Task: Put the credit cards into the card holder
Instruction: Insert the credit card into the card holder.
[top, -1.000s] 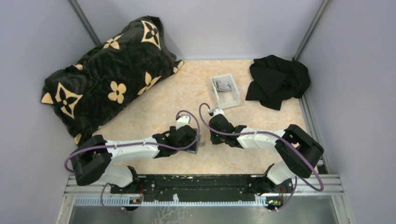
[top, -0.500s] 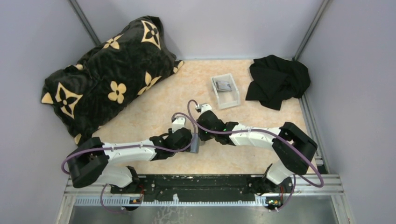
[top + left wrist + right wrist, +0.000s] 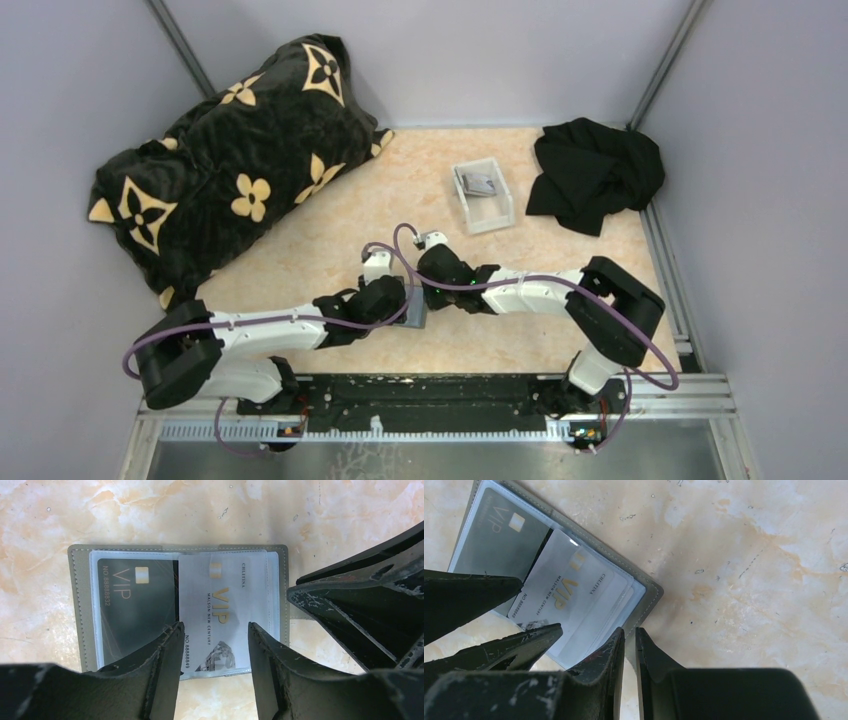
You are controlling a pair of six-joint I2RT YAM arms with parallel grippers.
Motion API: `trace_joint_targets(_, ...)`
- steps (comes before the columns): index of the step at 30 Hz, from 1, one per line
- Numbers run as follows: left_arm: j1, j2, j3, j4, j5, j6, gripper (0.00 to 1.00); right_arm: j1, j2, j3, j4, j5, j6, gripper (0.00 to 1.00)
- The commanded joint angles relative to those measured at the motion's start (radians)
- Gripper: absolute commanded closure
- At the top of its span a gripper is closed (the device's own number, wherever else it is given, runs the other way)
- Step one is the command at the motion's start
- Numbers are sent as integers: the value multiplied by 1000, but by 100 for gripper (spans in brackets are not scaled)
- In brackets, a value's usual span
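The card holder (image 3: 80,605) lies open on the table, also seen from above (image 3: 416,314). A dark VIP card (image 3: 135,600) sits in its left panel and a white VIP card (image 3: 220,595) in its right panel under clear slots. My left gripper (image 3: 214,626) is open just above the white card's near end, one finger on each side. My right gripper (image 3: 630,631) is shut, with its tips at the holder's grey right edge (image 3: 649,592). Its fingers (image 3: 350,605) show at the right of the left wrist view. Another grey card (image 3: 478,183) lies in the white tray.
A small white tray (image 3: 497,213) stands at the back of the table. A black cloth (image 3: 595,170) is heaped at the back right. A big black pillow with gold flowers (image 3: 230,160) fills the back left. Grey walls close in both sides.
My right gripper has moved left to the card holder's edge. My left gripper has shifted slightly left and nearer. The holder has stayed between them.
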Motion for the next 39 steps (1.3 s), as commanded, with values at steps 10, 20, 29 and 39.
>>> trace_joint_targets(10,-5,21,10,-26,-45,-16,40,12,25,-11,36,-15,20,85)
trace_joint_targets(20,-3,30,-6,37,25,10,44,12,30,-18,41,-17,24,85)
trace_joint_targets(29,-5,30,-22,96,104,40,53,12,38,-19,55,-26,27,85)
trace_joint_targets(39,-4,19,-19,98,93,39,57,12,36,-23,59,-22,28,85)
